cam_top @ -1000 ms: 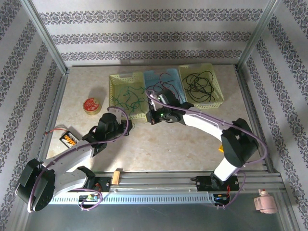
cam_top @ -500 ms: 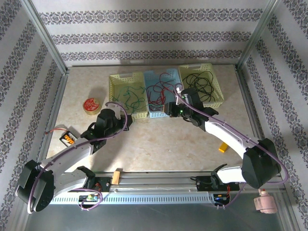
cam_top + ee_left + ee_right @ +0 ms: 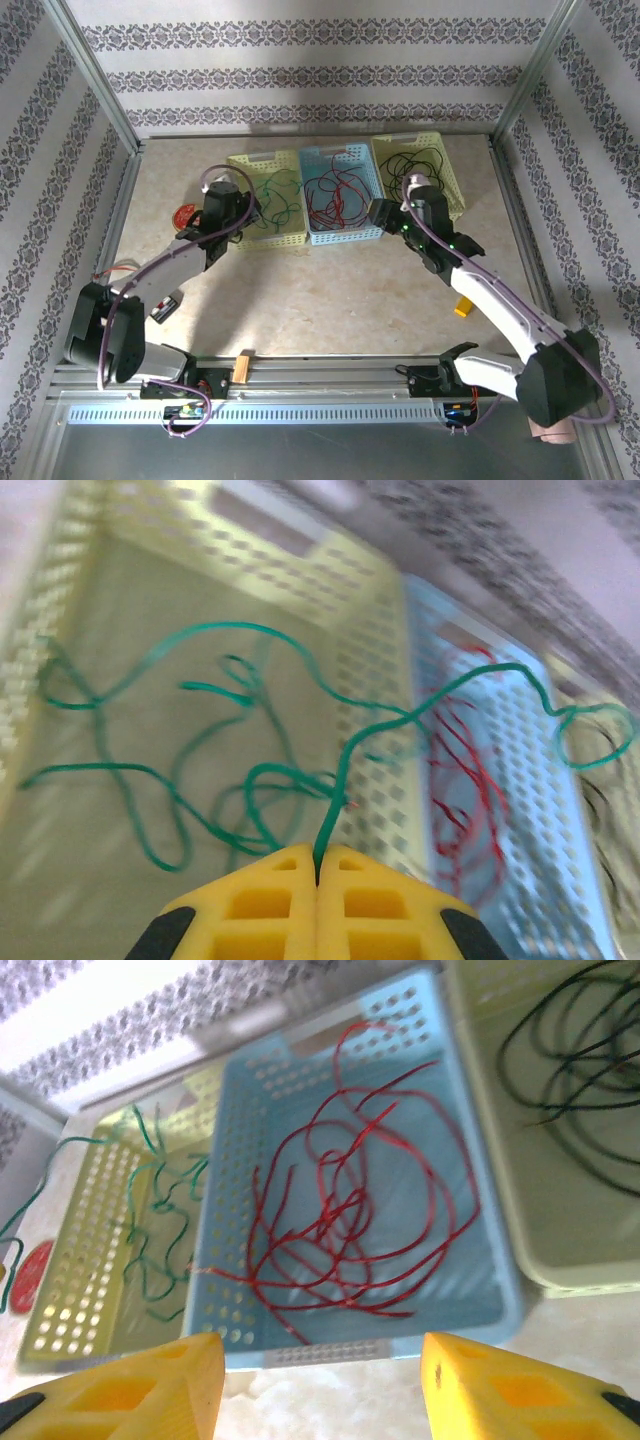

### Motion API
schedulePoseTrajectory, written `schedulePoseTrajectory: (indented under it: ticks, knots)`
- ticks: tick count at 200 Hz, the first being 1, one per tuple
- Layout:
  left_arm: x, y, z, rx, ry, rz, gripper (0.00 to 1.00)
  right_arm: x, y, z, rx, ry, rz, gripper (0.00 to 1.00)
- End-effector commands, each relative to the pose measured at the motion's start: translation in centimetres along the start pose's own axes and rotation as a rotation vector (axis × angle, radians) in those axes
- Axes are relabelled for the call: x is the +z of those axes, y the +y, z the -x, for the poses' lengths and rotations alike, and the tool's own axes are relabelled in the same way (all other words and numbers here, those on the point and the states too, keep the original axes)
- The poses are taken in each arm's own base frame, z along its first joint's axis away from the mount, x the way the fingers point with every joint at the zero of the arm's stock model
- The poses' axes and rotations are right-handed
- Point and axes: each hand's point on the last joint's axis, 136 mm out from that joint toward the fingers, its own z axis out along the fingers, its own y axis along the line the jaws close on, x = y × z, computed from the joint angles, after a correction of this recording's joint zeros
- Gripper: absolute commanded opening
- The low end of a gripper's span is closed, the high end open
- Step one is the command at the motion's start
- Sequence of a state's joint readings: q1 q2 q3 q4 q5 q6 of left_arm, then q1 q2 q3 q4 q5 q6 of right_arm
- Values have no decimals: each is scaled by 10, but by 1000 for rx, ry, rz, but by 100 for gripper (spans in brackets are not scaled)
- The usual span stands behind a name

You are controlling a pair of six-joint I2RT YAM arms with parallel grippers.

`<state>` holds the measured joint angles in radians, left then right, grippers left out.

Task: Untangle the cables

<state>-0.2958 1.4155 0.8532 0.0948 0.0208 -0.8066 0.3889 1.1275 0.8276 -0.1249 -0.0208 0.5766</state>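
Green cable (image 3: 345,755) pinched in left claw (image 3: 318,870), above yellow basket (image 3: 365,660)

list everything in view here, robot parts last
left yellow basket: 1, yellow, far side, leftmost
blue basket: 1, blue, middle of the row
right yellow basket: 1, yellow, rightmost
green cables: one tangle, green, in left yellow basket
red cables: one tangle, red, in blue basket
black cables: one tangle, black, in right yellow basket
round tin: 1, red top, left of baskets
small block: 1, yellow, table beside right arm
left pincer: 1, yellow, shut on a green strand
right pincer: 1, yellow, open, facing blue basket
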Motion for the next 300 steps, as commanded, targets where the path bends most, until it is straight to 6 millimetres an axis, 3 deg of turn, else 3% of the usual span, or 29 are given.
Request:
schedulePoseTrajectory:
  ticks: [1,34,54,91,110,147,206,222,240,250,274,300]
  knots:
    - [14,24,8,-159,-26,62,0,-13,-16,-2,7,-40,-43,56]
    - [27,37,6,-139,-5,148,0,-24,-25,-6,10,-51,-60,57]
    - [29,50,3,-169,-22,199,0,-24,-26,-9,8,-37,-57,57]
    - [35,58,2,-208,-32,238,3,-22,-24,-10,6,-26,-49,57]
    - [38,62,2,-221,-28,268,23,-22,-21,-9,8,-24,-39,57]
    - [38,51,7,-179,-10,274,100,-23,-23,-11,5,-16,-42,58]
    - [14,-5,39,15,-101,155,99,-32,-43,-11,-9,-57,-117,58]
    - [5,-21,47,69,-136,106,99,-39,-57,-6,-21,-97,-175,65]
    - [-11,-27,56,147,-191,93,99,-51,-77,3,-57,-159,-266,79]
    - [-21,-21,60,211,-214,127,99,-60,-88,9,-91,-201,-324,98]
    - [-44,21,63,383,-243,342,99,-82,-115,19,-186,-291,-473,99]
    - [-70,72,66,486,-278,586,99,-86,-142,12,-297,-342,-564,98]
